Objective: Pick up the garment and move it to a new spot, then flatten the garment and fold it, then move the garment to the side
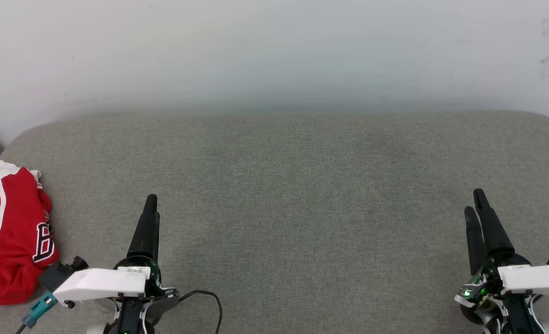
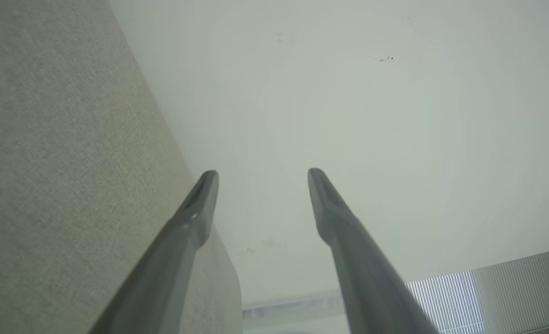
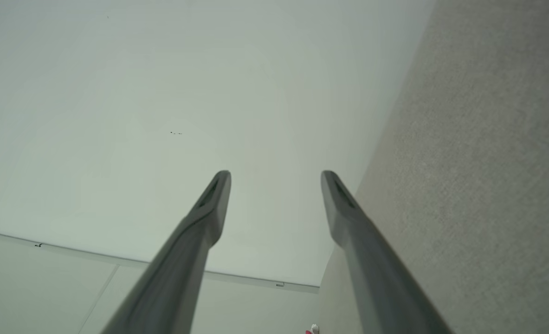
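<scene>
The garment (image 1: 12, 241) lies bunched in a loose heap at the far left of the grey pad (image 1: 302, 195), close to its rounded left corner and partly cut off by the edge of the head view. Its red body faces up and a white sleeve with thin red stripes runs along its left side. Part of a black, white-outlined figure shows near its right edge, but which figure it is cannot be read. Neither pair of fingers touches it. The left gripper (image 1: 152, 204) is over the pad just to the right of the heap, fingers pointing toward the wall (image 1: 274, 46). Its white wrist housing (image 1: 100, 284) sits just beside the garment's lower right edge. Seen from the left wrist, its two fingers (image 2: 193, 222) stand wide apart with nothing between them, the pad along one side and bare wall ahead. The right gripper (image 1: 474, 200) is well apart from the garment, over the pad's right end, fingers likewise pointing toward the wall. Its wrist view shows its fingers (image 3: 209, 213) spread just as wide, with nothing in their gap. A black cable (image 1: 211, 301) loops beside the left arm's base, and a teal plug (image 1: 40, 308) shows below the housing, near the garment's lower edge. A tiny red-and-white speck (image 3: 312, 330) sits at the bottom edge of the right wrist view, too small to tell what it is.
</scene>
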